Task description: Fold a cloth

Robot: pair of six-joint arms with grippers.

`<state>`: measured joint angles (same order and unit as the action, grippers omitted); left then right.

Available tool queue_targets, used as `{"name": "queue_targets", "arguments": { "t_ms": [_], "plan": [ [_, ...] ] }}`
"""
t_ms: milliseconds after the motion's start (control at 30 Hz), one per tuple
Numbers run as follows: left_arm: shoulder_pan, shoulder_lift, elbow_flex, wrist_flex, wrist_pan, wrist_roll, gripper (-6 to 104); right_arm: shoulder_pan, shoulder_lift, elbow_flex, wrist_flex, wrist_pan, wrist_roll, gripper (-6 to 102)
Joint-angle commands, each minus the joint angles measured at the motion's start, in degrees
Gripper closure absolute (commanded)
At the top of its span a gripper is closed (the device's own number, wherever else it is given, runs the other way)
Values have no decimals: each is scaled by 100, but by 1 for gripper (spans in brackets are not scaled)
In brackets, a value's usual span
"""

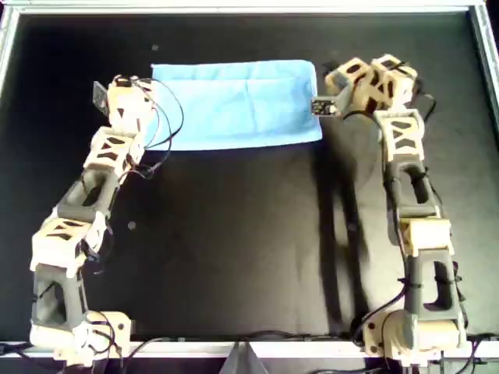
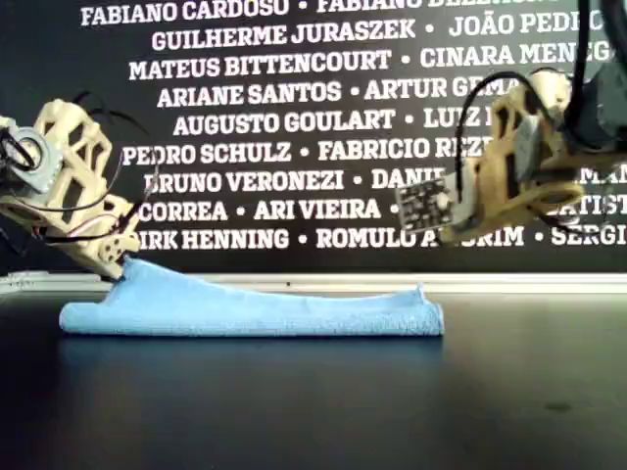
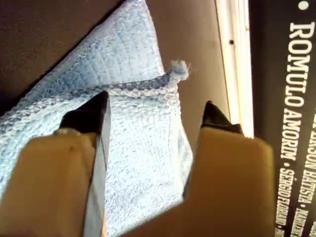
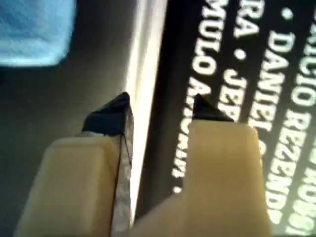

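Note:
The cloth [image 1: 238, 105] is light blue and lies on the black table as a long rectangle, doubled over, toward the far side. In the exterior view the cloth [image 2: 255, 308] is a low strip whose left end rises to the left gripper. My left gripper [image 1: 148, 95] is at the end of the cloth on the overhead view's left. The left wrist view shows this gripper [image 3: 155, 111] open, its fingers straddling a doubled corner of the cloth [image 3: 133, 148]. My right gripper [image 4: 160, 108] is open and empty, raised above the table beyond the opposite end [image 1: 337, 78]. One cloth corner [image 4: 34, 29] appears in the right wrist view.
A metal rail [image 1: 234, 9] borders the table's far edge, with a black banner of white names [image 2: 294, 127] behind it. Side rails run along both table edges. Both arms [image 1: 405, 195] stretch back from the near edge.

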<state>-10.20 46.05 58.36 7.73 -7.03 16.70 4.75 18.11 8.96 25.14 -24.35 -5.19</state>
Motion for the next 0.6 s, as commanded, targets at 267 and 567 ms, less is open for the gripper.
{"name": "queue_targets", "arguments": {
  "t_ms": [267, 567],
  "plan": [
    [79, 378, -413, -141, -70, -44, 30, 9, 1863, -510, -281, -70, -9, 46],
    [35, 457, -316, -123, -79, 9, -6, -114, 2241, -475, -176, -70, -9, 45]
  ]
}}
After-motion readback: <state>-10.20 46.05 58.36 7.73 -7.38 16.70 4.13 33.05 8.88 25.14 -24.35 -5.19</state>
